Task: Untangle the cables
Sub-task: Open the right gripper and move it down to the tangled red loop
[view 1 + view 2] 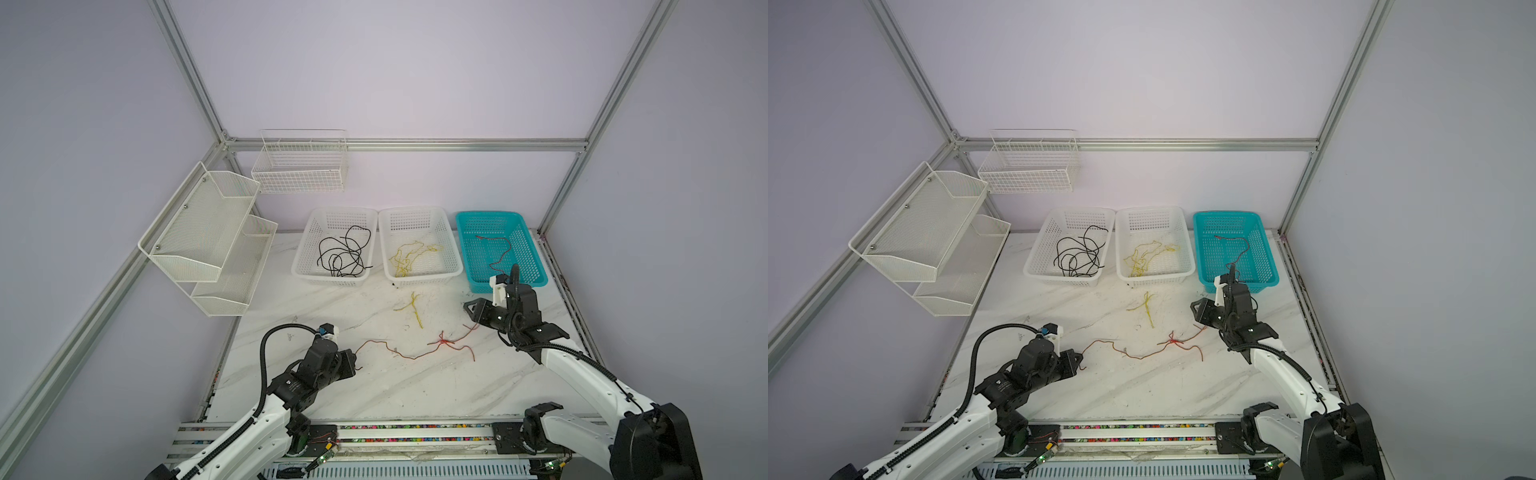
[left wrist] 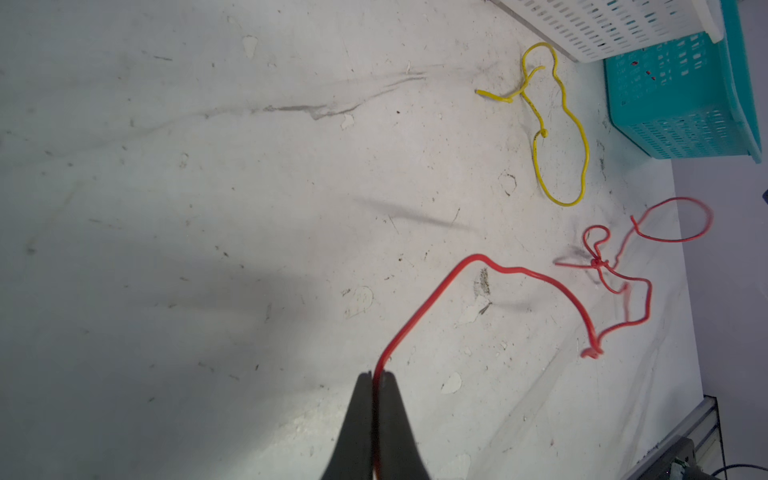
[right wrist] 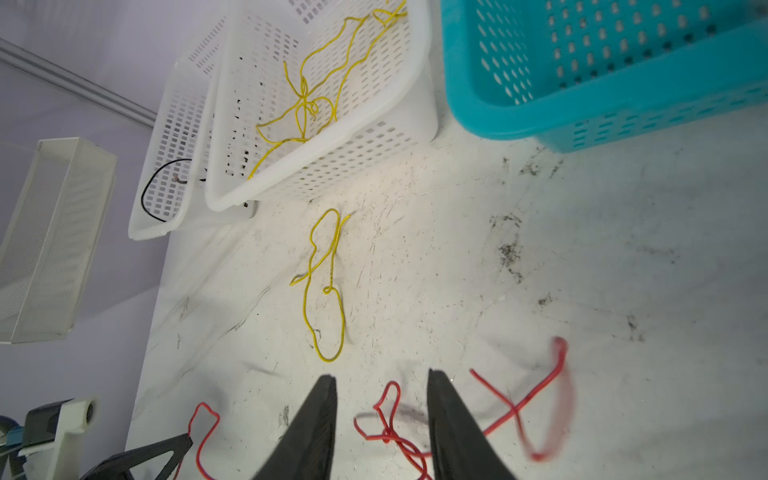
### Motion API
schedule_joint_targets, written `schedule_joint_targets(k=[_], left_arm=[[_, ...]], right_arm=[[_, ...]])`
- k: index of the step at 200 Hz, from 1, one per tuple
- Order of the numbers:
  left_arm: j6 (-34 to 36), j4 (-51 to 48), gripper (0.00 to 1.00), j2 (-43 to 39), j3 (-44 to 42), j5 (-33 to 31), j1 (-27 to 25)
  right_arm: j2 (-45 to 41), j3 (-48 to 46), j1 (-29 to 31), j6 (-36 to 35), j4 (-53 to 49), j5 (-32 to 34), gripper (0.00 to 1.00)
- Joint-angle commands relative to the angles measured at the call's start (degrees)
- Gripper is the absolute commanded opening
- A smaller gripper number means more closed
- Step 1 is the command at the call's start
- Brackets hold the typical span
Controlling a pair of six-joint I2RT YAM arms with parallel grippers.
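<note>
Pinching red cable (image 2: 478,256), left hand (image 2: 376,375).

Scuffed marble-look tabletop (image 1: 395,390). Along its back: left white basket (image 1: 328,279), middle white basket (image 1: 424,279), teal basket (image 1: 527,249). Mesh shelf (image 1: 208,232), wire rack (image 1: 299,170) on walls.

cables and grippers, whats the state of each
left gripper, shut on red cable
right gripper, open, holding nothing
red cable, knotted, on table
yellow cable, loose on table, looped
black cables, in white basket
</note>
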Motion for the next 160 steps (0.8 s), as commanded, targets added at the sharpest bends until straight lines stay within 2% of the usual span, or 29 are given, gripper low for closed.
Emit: schedule_joint_targets(k=[1, 41, 59, 69, 98, 137, 160], left_arm=[[1.33, 4.13, 0.00, -0.41, 5.90, 1.89, 0.24], [-0.81, 6.06, 0.00, 0.15, 6.05, 2.53, 0.24], [-2.19, 6.47, 0.00, 0.45, 6.27, 2.79, 0.33], [-3.24, 6.99, 0.00, 0.01, 6.12, 3.15, 0.33], [-5.40, 8.24, 0.00, -2.01, 5.30, 4.61, 0.33], [-6.40, 9.22, 0.00, -3.86, 3.92, 4.95, 0.34], [-7.03, 10.26, 0.00, -3.32, 3.79, 5.51, 0.33]], right_arm=[[-1.29, 0.96, 3.50, -2.23, -2.27, -1.15, 0.48], [-2.04, 1.91, 19.97, -2.67, -5.52, 7.79, 0.51], [-0.91, 1.10, 25.26, -1.89, -5.77, 12.39, 0.52], [-0.30, 0.13, 26.61, 0.56, -5.67, 12.40, 0.53], [-5.73, -6.98, 28.42, 13.18, 1.05, 8.82, 0.53], [-17.41, -15.10, 31.14, 33.43, 6.79, 13.14, 0.55], [-16.46, -18.02, 32.76, 40.70, 11.96, 14.78, 0.57]])
